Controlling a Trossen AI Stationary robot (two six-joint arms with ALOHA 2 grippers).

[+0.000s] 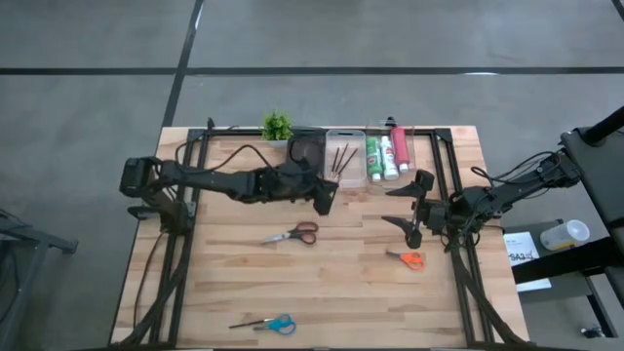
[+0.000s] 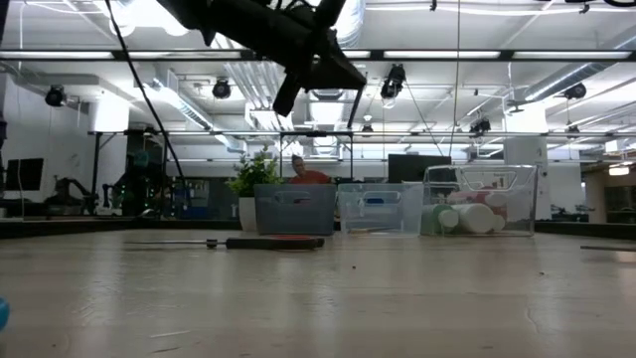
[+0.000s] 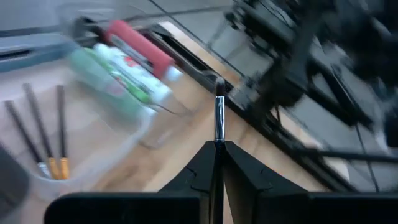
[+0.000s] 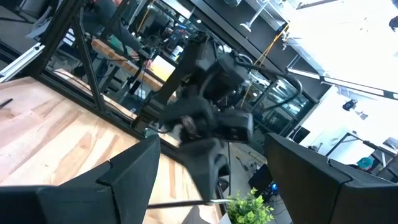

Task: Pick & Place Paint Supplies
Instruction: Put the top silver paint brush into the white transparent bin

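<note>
The table [image 1: 341, 283] is made of pale, planked wood with a smooth, faintly sheened surface, as is seen in the low view. The three bins [image 1: 346, 156] along its far edge are formed of glossy plastic, two clear and one grey. The paint tubes [image 1: 387, 156] are of smooth, shiny plastic. A brush [image 3: 219, 115] is clamped in the left gripper [image 3: 216, 163], whose fingers [image 3: 245, 168] are of matt black plastic; a bright metal ferrule is shown on the brush. The scissors [image 1: 292, 234] have dull metal blades and glossy plastic handles. The right gripper [image 4: 205, 168] is finished in matt black.
</note>
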